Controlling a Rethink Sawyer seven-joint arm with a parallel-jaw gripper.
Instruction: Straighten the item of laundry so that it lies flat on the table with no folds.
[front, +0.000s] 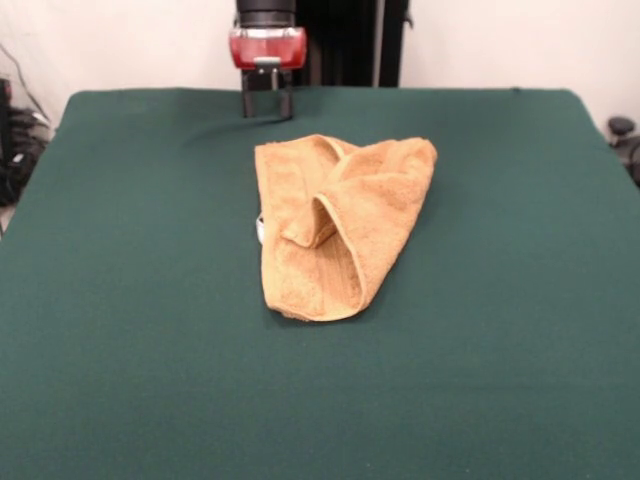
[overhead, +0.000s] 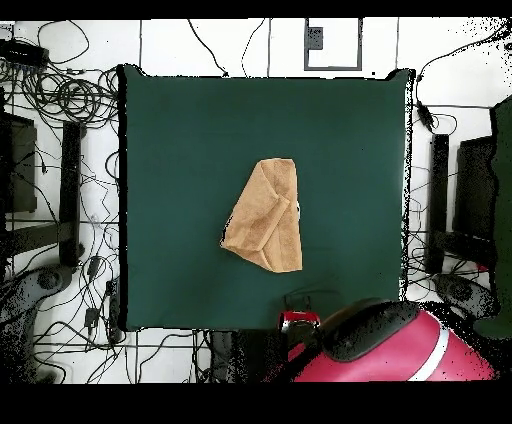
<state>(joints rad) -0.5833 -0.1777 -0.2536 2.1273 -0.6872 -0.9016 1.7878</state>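
The golden-tan towel (front: 335, 225) lies crumpled near the middle of the dark green table (front: 120, 300), folded over itself with raised ridges and overlapping flaps. A small white tag (front: 260, 229) peeks out at its left edge. In the overhead view the towel (overhead: 266, 215) is a folded, roughly triangular shape on the table (overhead: 170, 150). My gripper (front: 266, 105) hangs at the table's far edge, behind the towel and apart from it, open and empty, its two dark fingers pointing down. In the overhead view it (overhead: 298, 322) sits at the table's bottom edge.
Cables and dark equipment (overhead: 60, 150) lie on the floor beside the table's sides. The robot's red and black arm (overhead: 385, 345) is at the bottom of the overhead view. A white wall stands behind the table.
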